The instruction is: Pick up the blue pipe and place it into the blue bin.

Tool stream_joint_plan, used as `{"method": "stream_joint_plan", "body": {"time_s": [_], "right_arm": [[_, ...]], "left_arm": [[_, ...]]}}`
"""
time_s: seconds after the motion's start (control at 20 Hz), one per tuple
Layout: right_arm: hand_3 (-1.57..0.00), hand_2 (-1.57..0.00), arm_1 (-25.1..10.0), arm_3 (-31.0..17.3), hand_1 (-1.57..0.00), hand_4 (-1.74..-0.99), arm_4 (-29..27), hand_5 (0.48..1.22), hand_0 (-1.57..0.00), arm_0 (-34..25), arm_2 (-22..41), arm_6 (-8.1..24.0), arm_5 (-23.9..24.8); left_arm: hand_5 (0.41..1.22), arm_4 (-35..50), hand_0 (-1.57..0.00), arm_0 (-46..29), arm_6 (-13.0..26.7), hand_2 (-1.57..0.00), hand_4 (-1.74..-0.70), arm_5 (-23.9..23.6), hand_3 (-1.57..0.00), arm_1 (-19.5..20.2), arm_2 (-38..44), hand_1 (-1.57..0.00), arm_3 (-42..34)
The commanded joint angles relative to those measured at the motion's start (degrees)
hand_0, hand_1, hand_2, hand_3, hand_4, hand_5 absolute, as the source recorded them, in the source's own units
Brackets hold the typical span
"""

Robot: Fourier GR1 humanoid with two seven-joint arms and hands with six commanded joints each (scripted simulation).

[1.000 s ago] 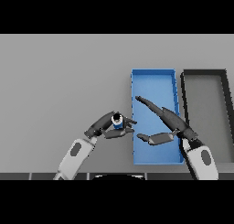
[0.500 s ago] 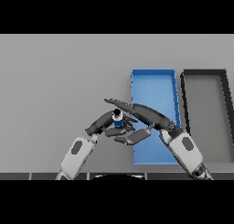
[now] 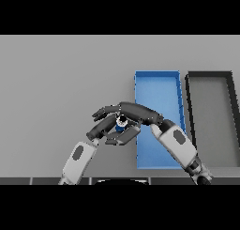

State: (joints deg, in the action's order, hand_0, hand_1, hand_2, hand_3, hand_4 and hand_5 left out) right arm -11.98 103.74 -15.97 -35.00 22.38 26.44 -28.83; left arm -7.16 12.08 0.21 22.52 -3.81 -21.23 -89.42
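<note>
The blue pipe (image 3: 120, 127), small with a dark and white top end, sits between both hands just left of the blue bin (image 3: 157, 74). My left hand (image 3: 99, 129) reaches in from the lower left with its fingers curled round the pipe. From the lower right, my right hand (image 3: 138, 112) stretches its long fingers over the top of the pipe while its thumb lies flat below it, so the pipe is mostly hidden. The pipe is above the grey table, outside the bin's left wall.
A black bin (image 3: 208, 75) stands directly right of the blue bin, its walls parallel to it. My right forearm (image 3: 178, 147) crosses over the blue bin's near half. Grey table extends to the left and back.
My right hand has swung left out of the blue bin and over the pipe, its fingers now reaching past it. The left hand has stayed on the pipe, shifting slightly.
</note>
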Motion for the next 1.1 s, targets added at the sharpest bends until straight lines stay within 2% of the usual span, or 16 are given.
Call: {"method": "stream_joint_plan", "body": {"time_s": [0.0, 0.05, 0.15, 0.2, 0.25, 0.3, 0.45, 0.5, 0.6, 0.65, 0.75, 0.85, 0.9, 0.95, 1.0, 1.05], "right_arm": [[-0.6, -0.74, 0.8, -0.6, -0.7, -1.406, 0.2, 0.5, -0.7, 0.2, 0.5, -1.1, 0.0], [-0.76, -0.91, 0.9, -0.7, -0.88, -1.467, 0.2, 0.518, -0.88, -0.2, 0.4, -1.2, 0.3], [-0.95, -1.15, 1.9, -0.2, -1.13, -1.551, -1.0, 0.596, -1.13, 0.5, 1.5, -0.2, 0.6], [-1.02, -1.23, 2.5, -0.7, -1.22, -1.581, -1.2, 0.65, -1.22, 0.4, 1.4, -1.7, 1.6], [-1.1, -1.3, 2.4, -0.7, -1.29, -1.606, -1.4, 0.765, -1.29, 0.9, 1.5, -2.7, 1.6], [-1.19, -1.35, 2.0, -0.7, -1.34, -1.628, -1.4, 0.856, -1.34, 1.3, 1.8, -4.6, 1.8], [-1.36, -1.46, 1.0, -0.4, -1.45, -1.68, -1.8, 1.034, -1.45, 0.4, 3.0, -5.4, 3.2], [-1.4, -1.48, 0.9, 0.1, -1.48, -1.692, -1.2, 1.071, -1.48, 0.8, 3.8, -7.6, 3.8], [-1.46, -1.51, 0.2, 0.0, -1.51, -1.71, -0.4, 1.125, -1.51, 0.4, 4.2, -8.0, 3.9], [-1.48, -1.53, 0.5, -0.3, -1.52, -1.716, -0.3, 1.144, -1.52, 1.0, 4.3, -10.1, 4.3], [-1.52, -1.54, 0.8, -0.1, -1.54, -1.725, -0.3, 1.172, -1.54, 1.3, 4.3, -10.3, 6.1], [-1.54, -1.55, 0.5, 0.3, -1.55, -1.731, -0.7, 1.19, -1.55, 1.2, 4.2, -10.9, 7.4], [-1.54, -1.56, 0.8, 0.3, -1.56, -1.733, 0.2, 1.196, -1.56, 1.3, 5.3, -11.5, 8.1], [-1.55, -1.56, 0.2, 0.0, -1.56, -1.734, -0.4, 1.201, -1.56, 0.7, 5.0, -11.9, 8.1], [-1.55, -1.56, -0.3, 0.4, -1.56, -1.736, -0.6, 1.205, -1.56, 0.7, 5.3, -11.3, 8.0], [-1.56, -1.56, -0.3, 0.9, -1.56, -1.737, -0.6, 1.208, -1.56, 0.7, 5.6, -8.9, 8.1]], "left_arm": [[1.221, 0.3, -1.57, 0.1, 1.2, -1.57, -1.59, 0.1, -1.57, 0.1, -0.2, -1.57, -0.9], [1.221, 0.2, -1.57, -0.3, 1.7, -1.57, -1.62, -0.1, -1.57, 0.1, -0.5, -1.57, -1.8], [1.221, 0.2, -1.57, -1.4, 0.3, -1.57, -1.66, -0.5, -1.51, -0.1, -0.9, -1.57, -1.3], [1.221, 1.3, -1.57, -0.8, 0.5, -1.57, -1.68, -0.1, -1.52, -0.8, -0.4, -1.57, -0.9], [1.221, 2.0, -1.57, -1.7, -0.2, -1.57, -1.69, 0.3, -1.53, -1.0, -0.5, -1.57, -0.9], [1.221, 2.4, -1.57, -0.7, 0.7, -1.57, -1.7, 0.6, -1.5, -1.5, 0.2, -1.57, -0.3], [1.221, 3.3, -1.57, -0.6, 0.1, -1.57, -1.72, 1.7, -1.44, -1.5, 0.5, -1.57, -0.4], [1.221, 3.1, -1.57, -0.3, 0.9, -1.57, -1.72, 1.8, -1.44, -1.7, 0.7, -1.57, -0.8], [1.221, 2.3, -1.57, -0.4, 0.8, -1.57, -1.73, 1.9, -1.43, -1.4, 1.0, -1.57, -0.7], [1.221, 1.7, -1.57, -0.3, 1.3, -1.57, -1.73, 1.6, -1.43, -1.7, 0.9, -1.57, -0.9], [1.221, 1.2, -1.57, -0.8, 1.5, -1.57, -1.73, 1.5, -1.42, -1.4, 0.8, -1.57, -1.6], [1.221, -0.8, -1.57, -0.2, -0.7, -1.57, -1.72, 0.3, -1.45, -0.8, 1.4, -1.57, -1.8], [1.221, -2.2, -1.46, -0.3, -1.5, -1.29, -1.6, -0.5, -1.17, -0.7, 1.0, -1.34, -1.6], [1.221, -2.0, -1.17, -1.0, -1.7, -1.03, -1.47, 0.6, -0.93, -0.1, 0.8, -1.07, -2.1], [1.221, -2.3, -0.94, -0.9, -2.9, -0.83, -1.37, 2.4, -0.75, 0.9, 1.2, -0.86, -1.6], [1.221, -3.5, -0.75, -1.2, -1.4, -0.66, -1.28, 3.4, -0.6, 1.0, 0.7, -0.69, -2.0]]}}
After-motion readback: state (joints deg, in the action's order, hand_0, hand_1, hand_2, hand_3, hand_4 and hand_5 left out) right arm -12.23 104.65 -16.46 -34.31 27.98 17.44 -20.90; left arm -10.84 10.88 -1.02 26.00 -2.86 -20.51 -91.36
